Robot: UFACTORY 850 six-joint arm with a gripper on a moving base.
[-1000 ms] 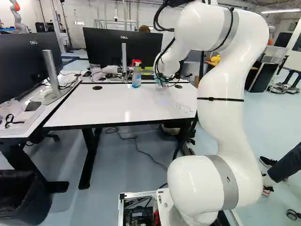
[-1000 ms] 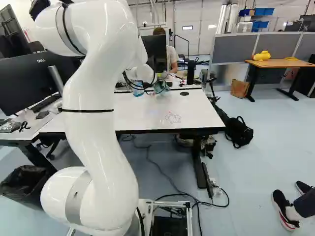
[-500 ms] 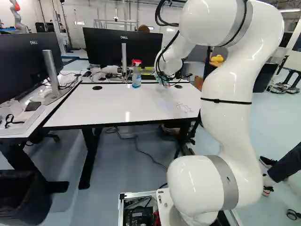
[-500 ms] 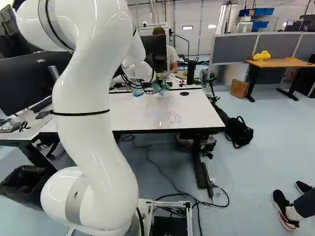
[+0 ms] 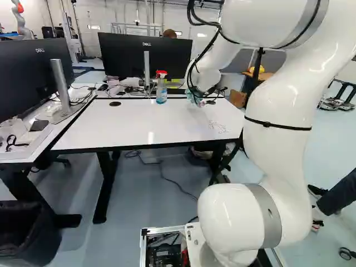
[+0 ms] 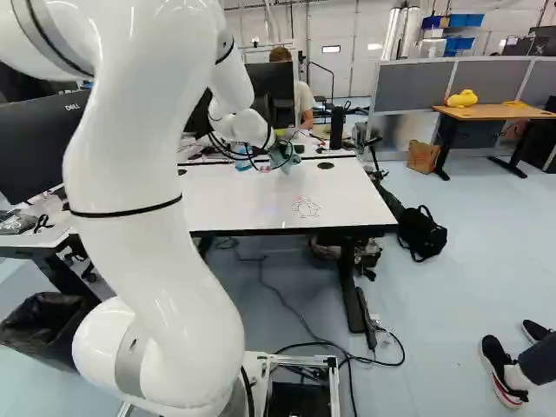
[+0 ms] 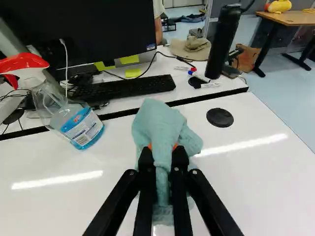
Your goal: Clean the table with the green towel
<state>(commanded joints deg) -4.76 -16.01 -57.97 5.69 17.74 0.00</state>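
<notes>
At the far right part of the white table [image 5: 128, 125], my gripper [image 6: 280, 160] is low over the surface, partly hidden by the wrist and cables in both base views. In the wrist view the gripper [image 7: 163, 160] is shut on the green towel [image 7: 160, 123], which bunches up between the fingers and spreads out ahead of them. Whether the cloth presses on the tabletop, I cannot tell. Drawn marks [image 6: 306, 207] show on the table nearer to the base than the towel.
A spray bottle [image 5: 161, 89] with a red head stands left of the towel. Behind are a monitor [image 5: 146, 54], a keyboard [image 7: 128, 90] and markers [image 7: 210, 85]. A round black grommet [image 7: 220, 117] lies right of the towel. Another robot [image 5: 21, 19] stands far back.
My arm's upper part has swung to the right in the left base view and to the left in the right one. The towel has shifted slightly rightward with the gripper. The base has stayed put.
</notes>
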